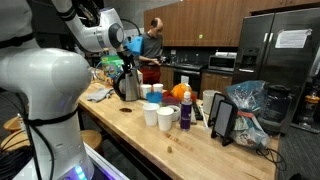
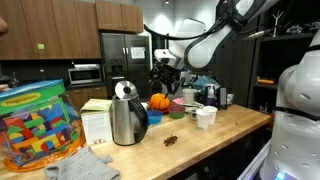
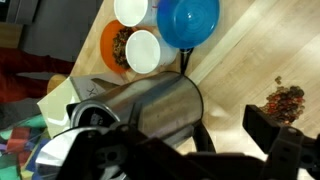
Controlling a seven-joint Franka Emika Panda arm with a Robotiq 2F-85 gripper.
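Gripper (image 3: 237,140) enters the wrist view from the bottom edge with its two dark fingers spread and bare wooden counter (image 3: 250,60) showing in the gap between them; nothing is pinched. A single steel kettle (image 3: 150,105) is the nearest thing. It lies to the left of the fingers, filling the lower centre of the frame, and does not touch them. It stands upright on its base, so from this slanted camera its long axis runs from the lid at lower left to the body at centre right. In an exterior view the gripper (image 1: 128,45) hangs above the kettle (image 1: 128,85), left of centre.

Beyond the kettle, toward the top of the wrist view, there are two white cups (image 3: 143,50), one blue bowl (image 3: 188,20) and one orange bowl (image 3: 112,50), grouped close together. One small heap of brown crumbs (image 3: 285,100) lies at the right edge.

Farther out in an exterior view, one orange pumpkin (image 2: 160,101) sits at mid-frame behind the kettle, and one clear tub of coloured blocks (image 2: 35,125) fills the lower left.
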